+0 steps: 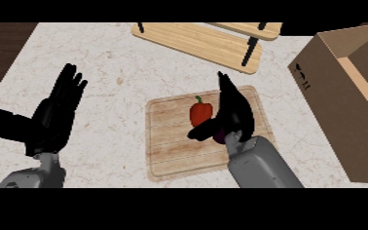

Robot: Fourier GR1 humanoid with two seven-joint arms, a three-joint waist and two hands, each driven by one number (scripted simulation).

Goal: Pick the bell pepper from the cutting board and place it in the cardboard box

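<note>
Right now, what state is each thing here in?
Cutting board: flat on the counter.
Bell pepper: on the board, not yet held.
Cardboard box: open on top.
Right hand: open, beside the pepper.
Left hand: open, resting at the left.

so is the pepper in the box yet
No, the bell pepper lies on the cutting board beside the right hand, apart from the cardboard box at the right.
</note>
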